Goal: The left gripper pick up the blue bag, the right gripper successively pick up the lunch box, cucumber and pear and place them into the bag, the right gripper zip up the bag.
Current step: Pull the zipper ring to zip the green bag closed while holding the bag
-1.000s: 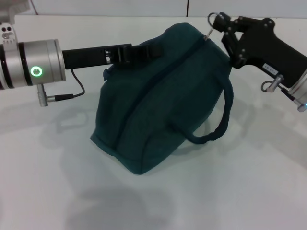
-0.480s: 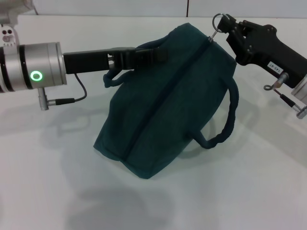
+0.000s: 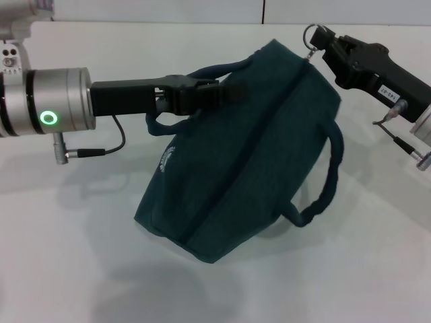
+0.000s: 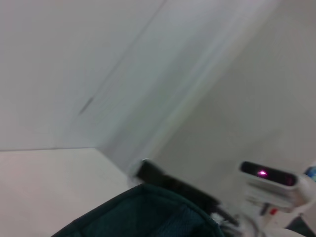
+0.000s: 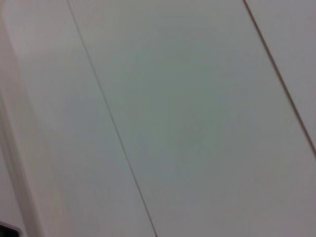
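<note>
The blue bag hangs tilted over the white table, its zip line shut from end to end and its small white logo facing me. My left gripper reaches in from the left and is shut on the bag's fabric near its upper edge. At the bag's high right corner my right gripper is shut on the ring zip pull. The second handle dangles on the right side. In the left wrist view the bag's teal fabric fills the lower edge. The lunch box, cucumber and pear are out of view.
The white table spreads under and around the bag, with the bag's shadow on it. A white wall stands at the back. The right wrist view shows only pale flat surfaces. The right arm's body shows behind the bag in the left wrist view.
Both grippers have shifted right with the bag. The bag has swung right and tilted more, turning its logo into view. The right gripper has kept the zip pull.
</note>
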### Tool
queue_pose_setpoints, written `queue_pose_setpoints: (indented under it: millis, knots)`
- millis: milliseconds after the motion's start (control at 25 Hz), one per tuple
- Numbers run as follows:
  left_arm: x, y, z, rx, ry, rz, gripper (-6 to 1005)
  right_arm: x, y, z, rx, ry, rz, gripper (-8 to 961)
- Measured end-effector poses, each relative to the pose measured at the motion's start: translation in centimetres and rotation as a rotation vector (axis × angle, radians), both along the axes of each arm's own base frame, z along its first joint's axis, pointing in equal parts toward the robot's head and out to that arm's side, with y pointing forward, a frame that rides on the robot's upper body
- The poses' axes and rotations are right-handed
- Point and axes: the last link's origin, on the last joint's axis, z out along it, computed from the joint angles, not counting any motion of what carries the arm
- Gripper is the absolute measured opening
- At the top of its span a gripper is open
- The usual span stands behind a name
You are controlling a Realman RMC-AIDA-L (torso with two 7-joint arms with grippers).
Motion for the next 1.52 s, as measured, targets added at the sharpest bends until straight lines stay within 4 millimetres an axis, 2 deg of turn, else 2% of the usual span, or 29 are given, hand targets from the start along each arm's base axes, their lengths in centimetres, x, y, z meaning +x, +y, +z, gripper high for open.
queue_pose_setpoints:
  millis: [520,1520]
  knots:
    - [1.1,-0.9,1.1,0.029,-0.107,-0.098,54,0.8,0.3,-0.3,-0.006,-0.023,-0.051,17]
    - [1.6,-1.0,1.6,0.059,-0.17,-0.117,54,0.1,0.4,-0.9,-0.027,-0.036,-0.028,18]
